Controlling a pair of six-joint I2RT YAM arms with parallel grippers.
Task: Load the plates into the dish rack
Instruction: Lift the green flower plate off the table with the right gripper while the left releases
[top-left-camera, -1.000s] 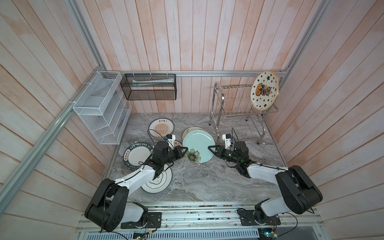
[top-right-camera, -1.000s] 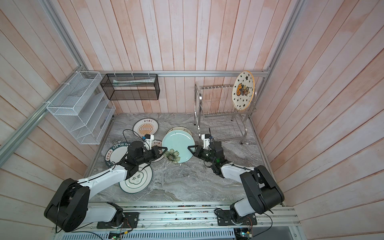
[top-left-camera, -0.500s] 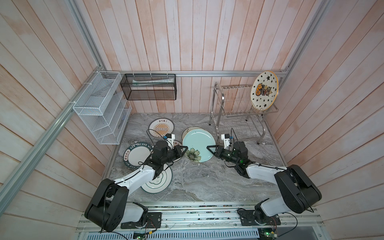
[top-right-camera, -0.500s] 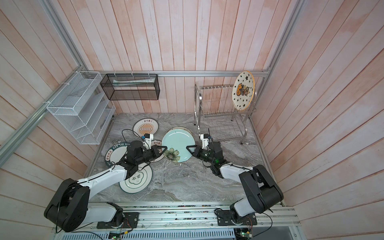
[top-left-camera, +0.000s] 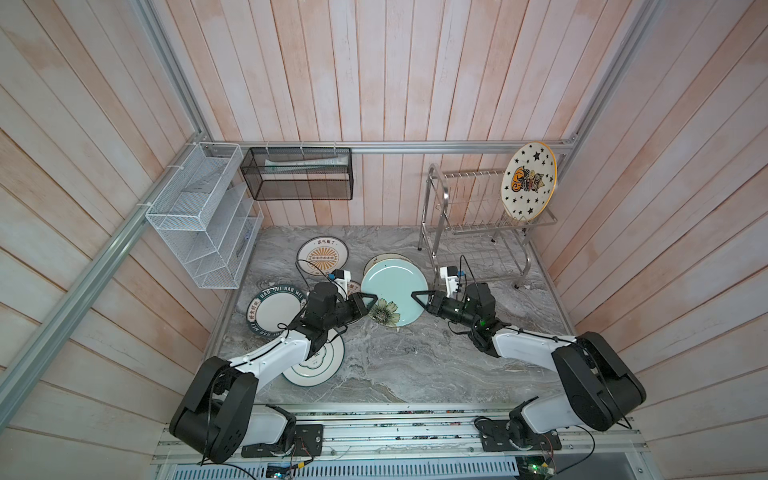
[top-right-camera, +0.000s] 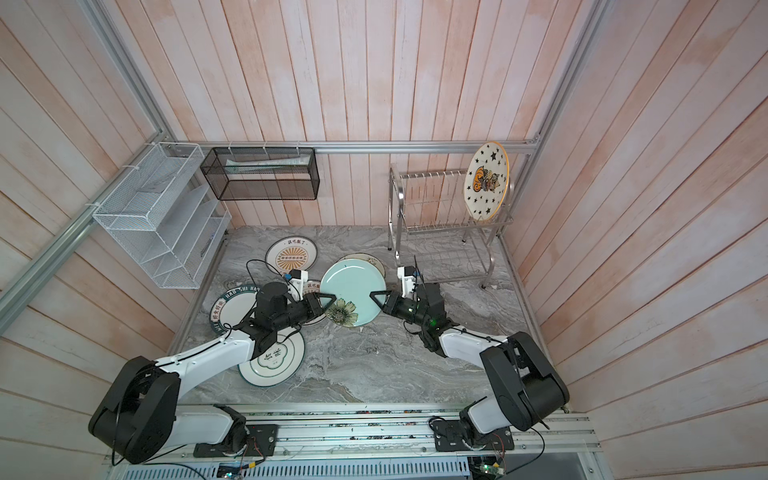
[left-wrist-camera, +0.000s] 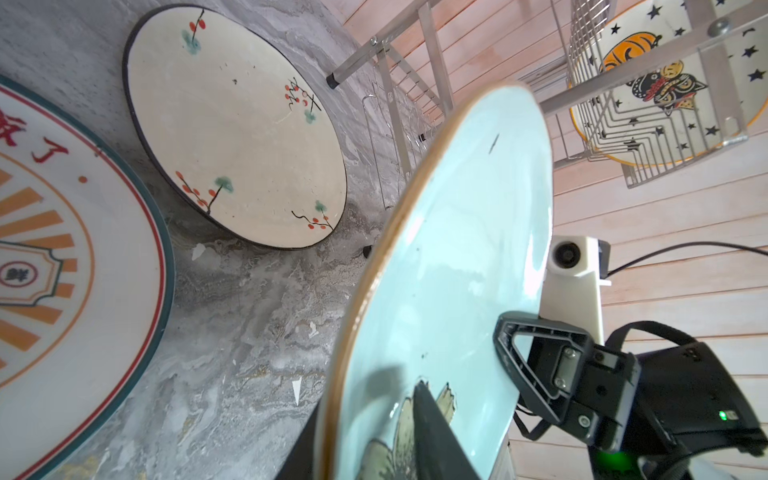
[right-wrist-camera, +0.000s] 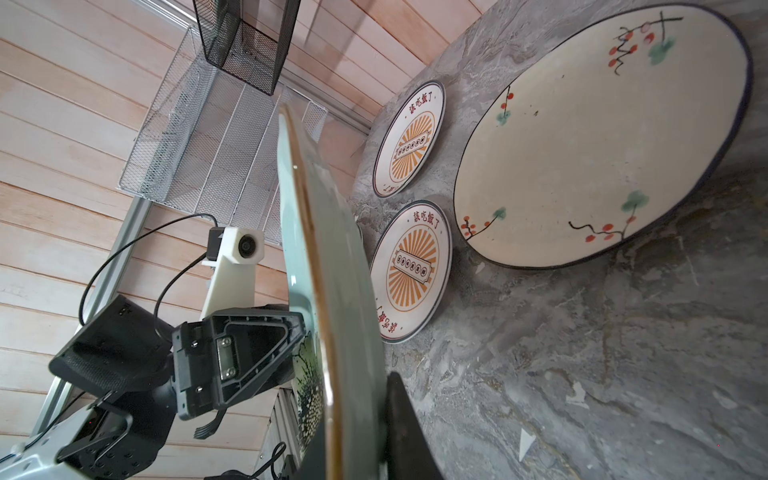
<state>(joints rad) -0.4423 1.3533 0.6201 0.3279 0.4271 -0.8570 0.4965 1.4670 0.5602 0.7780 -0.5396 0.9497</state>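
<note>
The pale-blue plate with the flower is held tilted above the marble table. My right gripper is shut on its right rim. My left gripper straddles its left rim with jaws parted, one finger standing off the flower. The steel dish rack stands at the back right with the star plate upright in its top tier. Lying flat are a sunburst plate, a cream plate, a lettered plate and a green-ringed plate.
A second sunburst plate lies under the left gripper. A white mesh shelf basket and a black mesh box hang on the back-left walls. Wooden walls close in on three sides.
The left gripper's jaws have parted on the plate's left rim. The right gripper has closed further on the right rim. The plate has hardly moved.
</note>
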